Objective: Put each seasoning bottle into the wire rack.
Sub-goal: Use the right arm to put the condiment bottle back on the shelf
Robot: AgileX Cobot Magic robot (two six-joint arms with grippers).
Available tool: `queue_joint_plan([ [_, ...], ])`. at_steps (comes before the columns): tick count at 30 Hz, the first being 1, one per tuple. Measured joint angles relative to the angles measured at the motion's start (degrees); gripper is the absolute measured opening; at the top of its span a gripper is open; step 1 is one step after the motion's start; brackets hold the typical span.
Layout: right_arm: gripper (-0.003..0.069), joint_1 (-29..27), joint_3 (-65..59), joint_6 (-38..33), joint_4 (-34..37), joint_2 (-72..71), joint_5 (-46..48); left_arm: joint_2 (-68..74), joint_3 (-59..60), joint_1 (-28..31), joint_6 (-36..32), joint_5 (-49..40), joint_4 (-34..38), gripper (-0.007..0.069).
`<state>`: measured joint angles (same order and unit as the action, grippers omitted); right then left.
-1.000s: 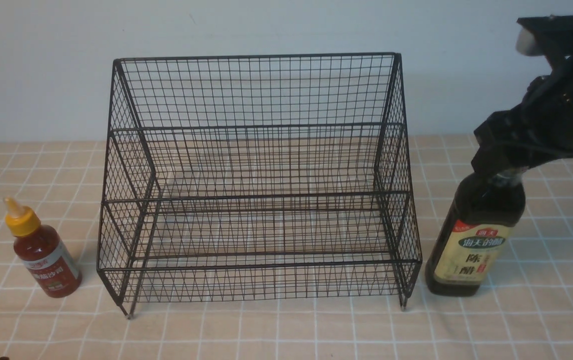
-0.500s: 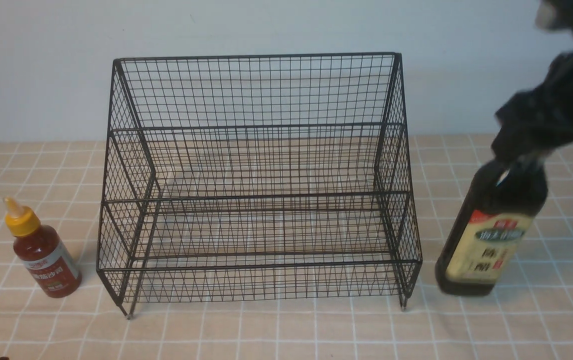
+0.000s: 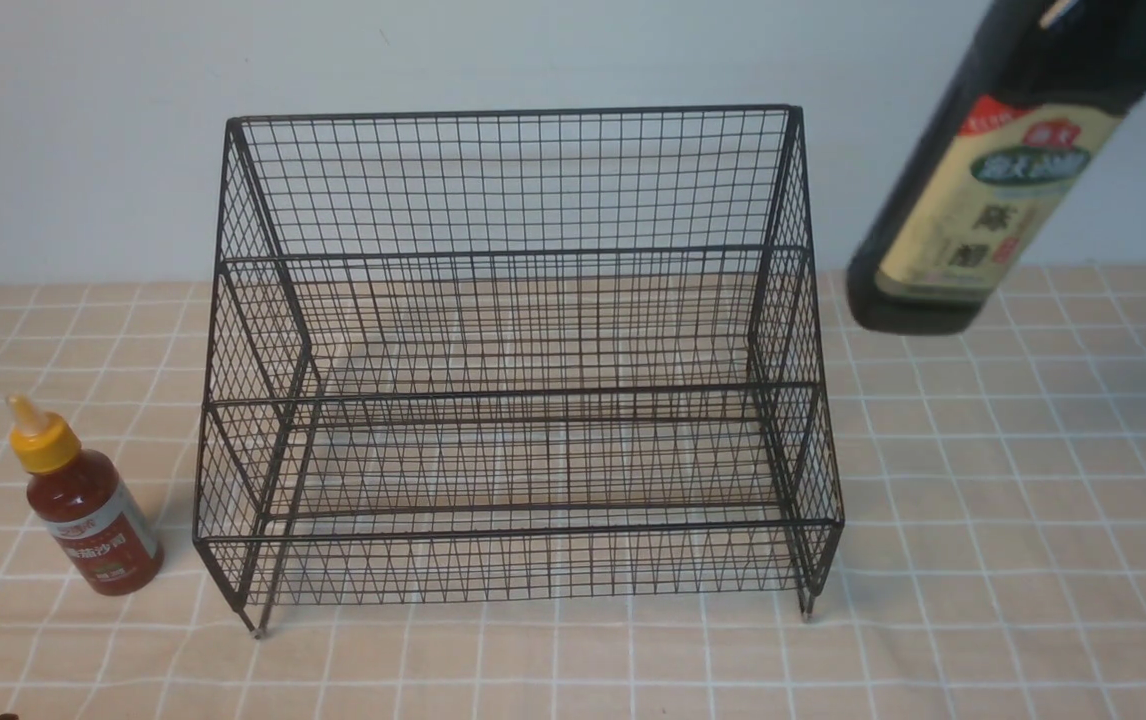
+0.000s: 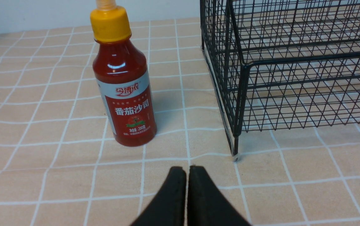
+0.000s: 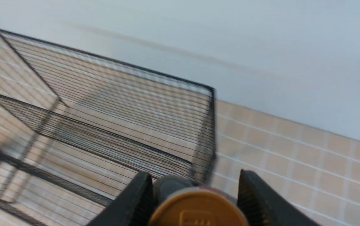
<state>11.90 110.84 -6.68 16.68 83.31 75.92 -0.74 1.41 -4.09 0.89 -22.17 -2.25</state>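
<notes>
**Vinegar bottle aloft in the right gripper, sauce bottle in front of the left**

The right gripper (image 5: 195,179) holds the vinegar bottle (image 3: 1005,165) by its top. Its two black fingers stand on either side of the gold cap (image 5: 199,210). The bottle hangs beneath them, clear of the checked tablecloth (image 3: 1033,500) and leaning, with its base swung toward the wire rack (image 3: 513,180). The glass is nearly black, and the cream-green label (image 3: 983,225) has a red corner band and dark characters. The rack sits below this gripper and off to its left. It is a black mesh frame with two stepped tiers, a tall back and sloping ends, on short legs.

The left gripper (image 4: 186,170) is fully closed, fingertips pressed together low over the cloth. Just ahead of it the red sauce bottle (image 4: 126,94) stands upright, with a yellow nozzle cap (image 4: 109,23) and a red-and-white label. The rack's front corner leg is also ahead of this gripper, beside the bottle but apart from it.

In the front view the top edge cuts off the vinegar bottle's neck and cap and the whole right gripper, and the left gripper does not show clearly. The right wrist view is blurred, with the rack wires smeared. The cap hides where the fingers meet the neck, and the frame edge clips the cap itself. In the left wrist view the nozzle tip runs out of the picture.
</notes>
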Motion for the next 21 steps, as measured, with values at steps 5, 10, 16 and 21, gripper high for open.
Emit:
queue_joint_plan([
  [5,0.0327,5.0,0.4,-1.7,3.0,2.3,0.0,0.0,0.0,0.0,0.0,0.0,0.0,-0.0007],
  [10,0.0327,11.1,0.4,-1.5,2.4,6.4,-4.2,0.0,0.0,0.0,0.0,0.0,0.0,-0.0007],
  [16,0.0326,12.8,0.4,0.3,0.2,10.3,-12.5,0.0,0.0,0.0,0.0,0.0,0.0,-0.0007],
  [21,0.0326,12.8,0.4,1.1,-2.0,12.8,-14.6,0.0,0.0,0.0,0.0,0.0,0.0,-0.0007],
])
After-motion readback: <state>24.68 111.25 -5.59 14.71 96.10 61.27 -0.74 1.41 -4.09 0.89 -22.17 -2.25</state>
